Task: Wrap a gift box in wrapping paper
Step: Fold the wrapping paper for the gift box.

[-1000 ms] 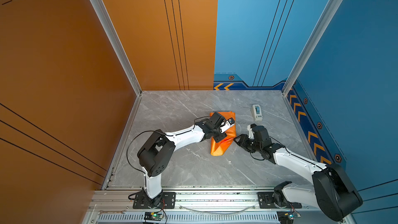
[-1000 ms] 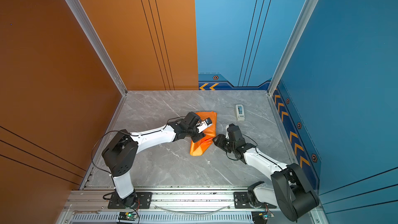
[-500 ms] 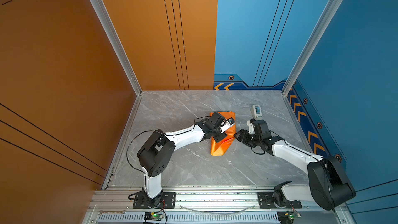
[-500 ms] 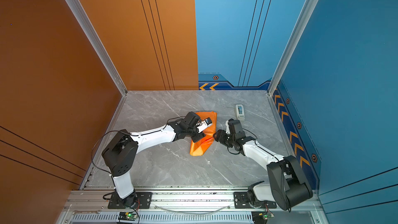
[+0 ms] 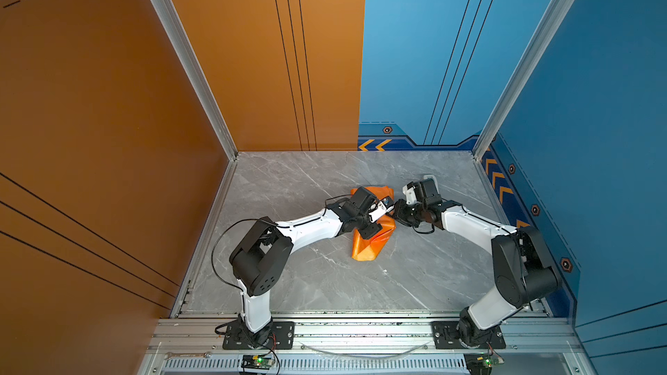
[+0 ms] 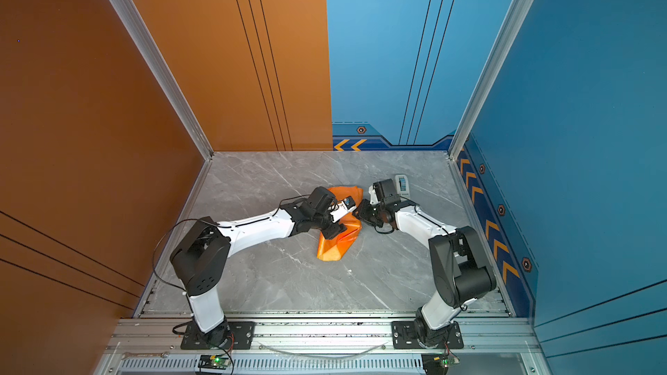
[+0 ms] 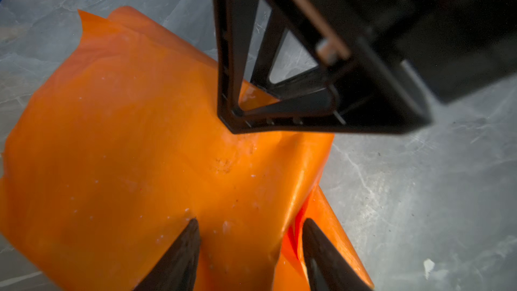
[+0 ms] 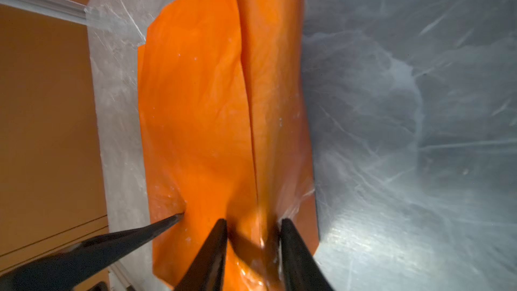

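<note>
The wrapping paper [image 5: 368, 247] [image 6: 334, 247] lies on the grey table as a folded bundle, orange face out. The gift box is hidden. My left gripper [image 5: 371, 230] [image 7: 249, 219] is open, its tips resting on the paper [image 7: 126, 135] either side of a folded edge. My right gripper [image 5: 397, 211] [image 8: 251, 219] comes in from the bundle's right side. Its jaws stand close together with a raised fold of the paper [image 8: 195, 107] between them. One left finger [image 8: 167, 219] presses the sheet beside it. A right finger [image 7: 232, 79] shows in the left wrist view.
A small white tape dispenser [image 6: 401, 185] stands on the table [image 5: 288, 193] just behind the right wrist. Orange and blue walls enclose the left, back and right sides. The aluminium rail [image 5: 361, 330] with both arm bases runs along the front.
My right gripper has moved back onto the bundle's right edge, and its jaws have narrowed on the fold. The left jaws have opened a little; that arm has stayed put.
</note>
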Tool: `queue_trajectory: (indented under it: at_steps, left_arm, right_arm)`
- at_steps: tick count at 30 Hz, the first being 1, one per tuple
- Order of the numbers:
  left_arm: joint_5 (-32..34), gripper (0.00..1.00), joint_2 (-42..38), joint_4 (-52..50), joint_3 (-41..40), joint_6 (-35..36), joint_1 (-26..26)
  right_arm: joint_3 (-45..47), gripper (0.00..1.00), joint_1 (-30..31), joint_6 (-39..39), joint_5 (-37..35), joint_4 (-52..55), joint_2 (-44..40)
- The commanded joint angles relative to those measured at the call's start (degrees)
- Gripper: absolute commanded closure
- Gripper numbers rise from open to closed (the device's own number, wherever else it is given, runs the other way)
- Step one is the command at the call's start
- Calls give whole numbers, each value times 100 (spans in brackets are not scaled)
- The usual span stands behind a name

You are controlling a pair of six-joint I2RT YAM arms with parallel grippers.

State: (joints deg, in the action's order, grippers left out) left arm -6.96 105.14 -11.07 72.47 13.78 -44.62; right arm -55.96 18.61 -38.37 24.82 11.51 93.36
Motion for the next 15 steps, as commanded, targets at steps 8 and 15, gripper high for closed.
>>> queue_trajectory:
  at_steps: [8,15]
  left_arm:
    - [-364,33,-1221,155,-25,-2618,833]
    - [-1184,33,-751,-29,-437,-4106,1568]
  right_arm:
    - [-129,74,47,295,-258,713,140]
    - [-330,70,149,286,-241,826,208]
